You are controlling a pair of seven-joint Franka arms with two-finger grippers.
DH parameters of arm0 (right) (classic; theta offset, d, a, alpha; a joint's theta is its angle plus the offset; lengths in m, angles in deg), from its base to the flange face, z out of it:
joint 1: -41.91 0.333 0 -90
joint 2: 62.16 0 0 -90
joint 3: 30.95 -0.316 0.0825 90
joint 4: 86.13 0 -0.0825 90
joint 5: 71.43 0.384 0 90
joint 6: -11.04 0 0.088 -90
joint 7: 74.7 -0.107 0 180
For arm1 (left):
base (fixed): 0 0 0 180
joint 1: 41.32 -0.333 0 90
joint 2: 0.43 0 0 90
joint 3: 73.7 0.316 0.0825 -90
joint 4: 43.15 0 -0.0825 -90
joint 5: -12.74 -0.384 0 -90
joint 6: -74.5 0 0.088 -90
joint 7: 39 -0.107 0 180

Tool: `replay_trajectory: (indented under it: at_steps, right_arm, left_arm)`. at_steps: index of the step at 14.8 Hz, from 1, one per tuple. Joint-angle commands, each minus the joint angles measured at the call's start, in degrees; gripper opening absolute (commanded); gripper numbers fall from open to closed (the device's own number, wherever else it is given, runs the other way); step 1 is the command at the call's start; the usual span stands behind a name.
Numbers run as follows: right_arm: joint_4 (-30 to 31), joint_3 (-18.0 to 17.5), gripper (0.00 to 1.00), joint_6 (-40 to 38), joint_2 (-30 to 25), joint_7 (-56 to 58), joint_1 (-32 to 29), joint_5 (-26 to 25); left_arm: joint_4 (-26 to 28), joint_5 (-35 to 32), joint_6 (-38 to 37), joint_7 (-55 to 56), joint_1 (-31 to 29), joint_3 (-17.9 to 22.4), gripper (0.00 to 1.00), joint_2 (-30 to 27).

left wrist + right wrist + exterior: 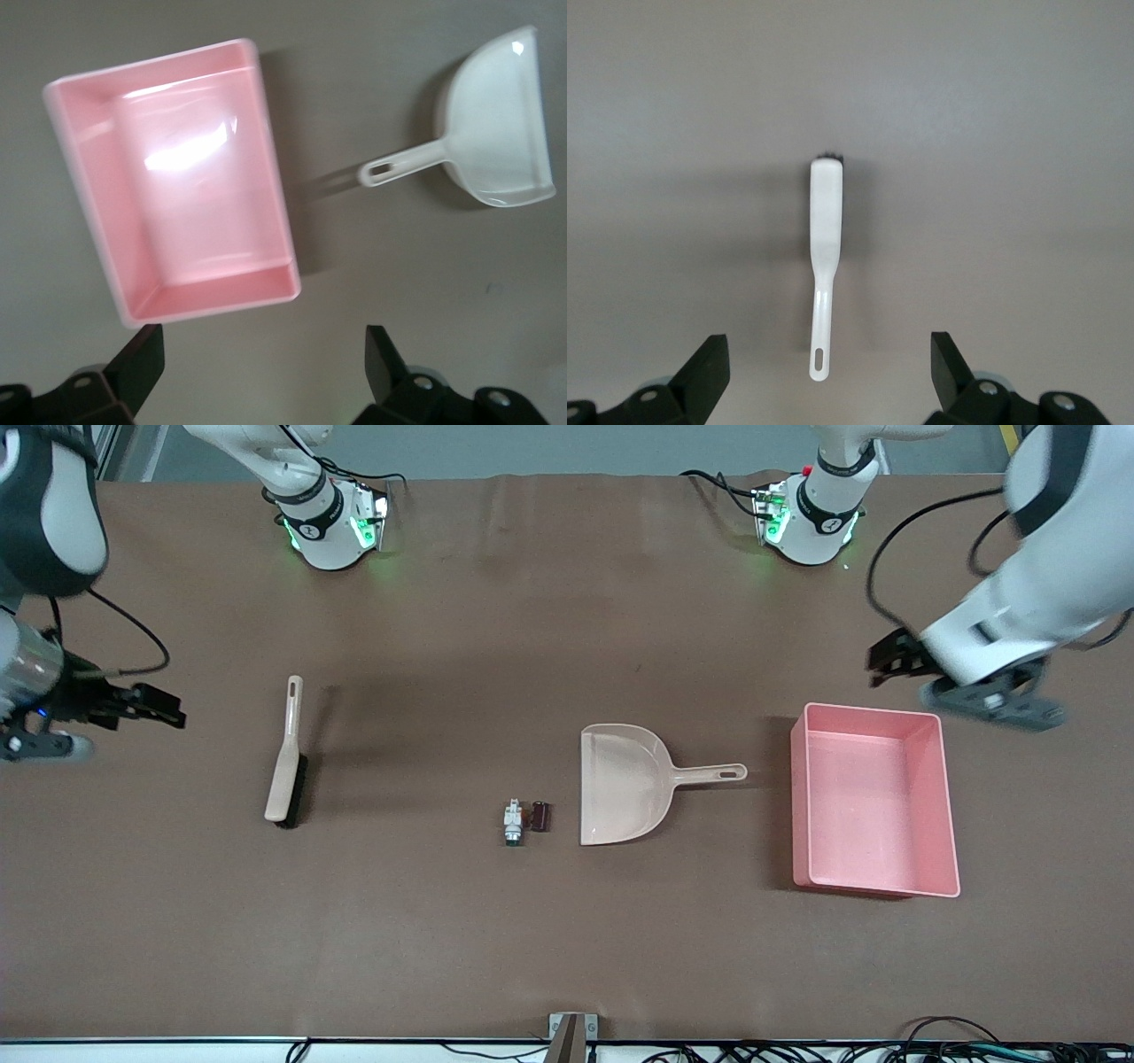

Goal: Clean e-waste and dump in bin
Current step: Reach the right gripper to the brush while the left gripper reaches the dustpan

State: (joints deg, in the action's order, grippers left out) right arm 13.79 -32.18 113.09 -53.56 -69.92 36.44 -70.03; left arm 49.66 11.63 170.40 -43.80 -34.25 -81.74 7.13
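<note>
Bin (948,806) nearest camera, empty. E-waste (525,820) on table just beside dustpan (620,784) mouth. Brush (285,762) lengthwise under right gripper (824,372); left gripper (266,363) over bin edge. Both spread, empty.

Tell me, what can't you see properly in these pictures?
- The e-waste: too tiny in the front view to tell what the parts are; missing from both wrist views.
- Brush bristles: hidden under its back in the right wrist view.
- Right gripper: its arm is cut off by the front view's edge.
</note>
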Motion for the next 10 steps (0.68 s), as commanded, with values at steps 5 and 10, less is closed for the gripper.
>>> replay_trajectory:
  at_steps: [5,10]
  right_arm:
    - [16.1,-0.9,1.00,21.7,2.2,0.1,0.3,3.3]
    - [25.8,-0.8,1.00,37.9,5.6,-1.8,2.8,3.3]
  left_arm:
    - [-1.6,-9.1,6.7,-8.4,6.2,-6.6,1.00,13.3]
    - [-1.7,-13.5,14.7,-16.8,10.5,-7.6,0.97,20.4]
